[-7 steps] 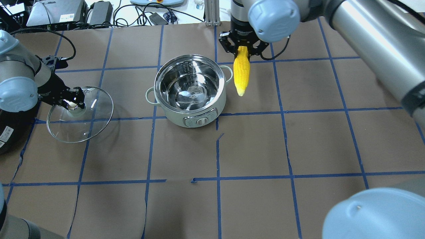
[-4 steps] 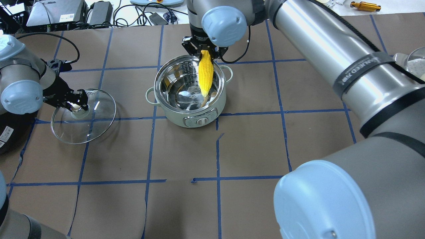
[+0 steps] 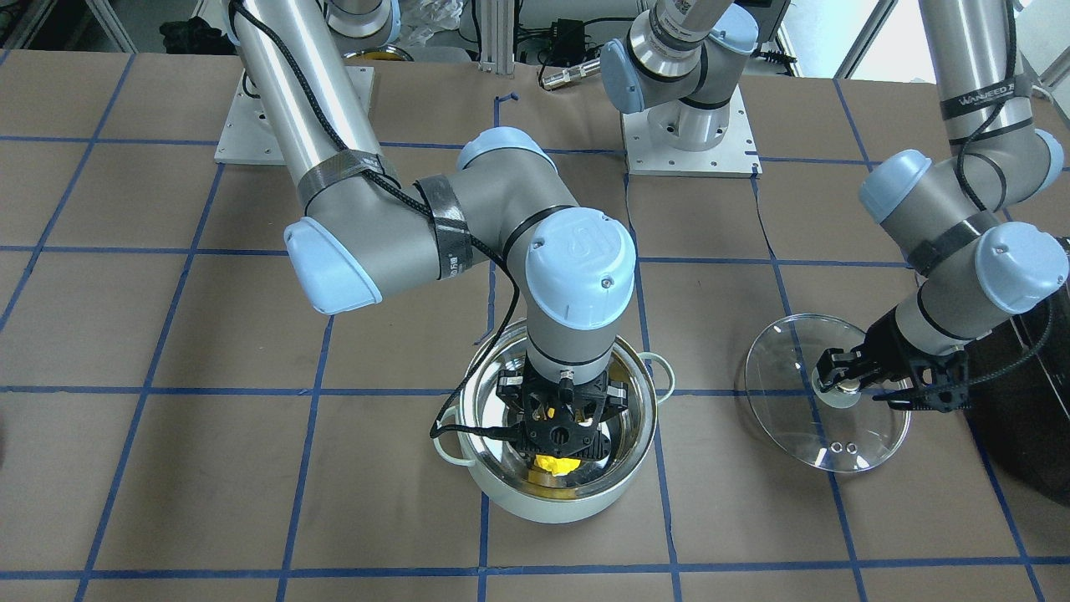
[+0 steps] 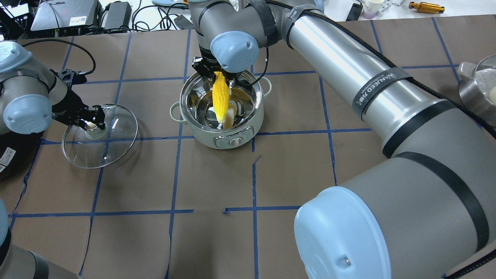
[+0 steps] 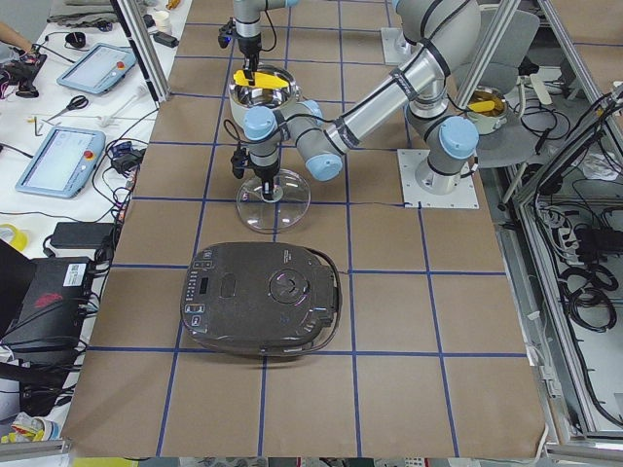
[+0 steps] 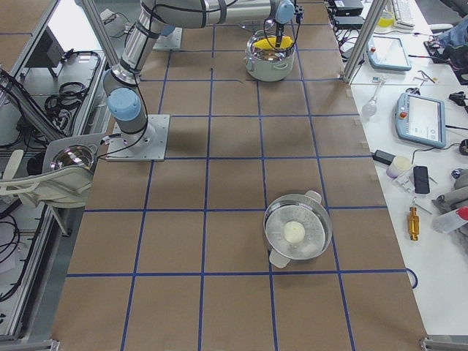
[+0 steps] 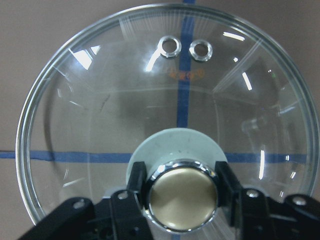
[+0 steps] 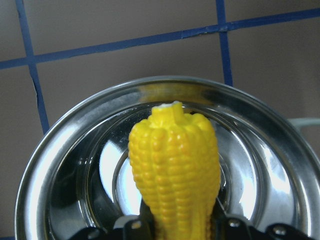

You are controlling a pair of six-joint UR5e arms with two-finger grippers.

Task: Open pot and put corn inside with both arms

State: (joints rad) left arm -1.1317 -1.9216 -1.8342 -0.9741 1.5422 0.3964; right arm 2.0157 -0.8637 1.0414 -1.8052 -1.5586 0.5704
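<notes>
The mint-green pot (image 4: 248, 133) stands open at the table's middle, its steel inside showing in the front view (image 3: 639, 401) and right wrist view (image 8: 65, 165). My right gripper (image 4: 217, 75) is shut on the yellow corn (image 4: 221, 99), which hangs tip-down inside the pot; the cob also shows in the front view (image 3: 558, 461) and right wrist view (image 8: 175, 170). My left gripper (image 4: 90, 123) is shut on the brass knob (image 7: 182, 200) of the glass lid (image 4: 116, 135), which is held above the table left of the pot. The lid also shows in the front view (image 3: 794, 418).
A black appliance (image 5: 263, 297) lies at the table's left end, close behind my left arm. A steel bowl with a white ball (image 6: 296, 232) sits far to the right. Cables and devices (image 4: 116, 15) line the far edge.
My right arm moved left with the corn, from beside the pot to over it, and lowered the cob inside. My left gripper and the lid shifted slightly.
</notes>
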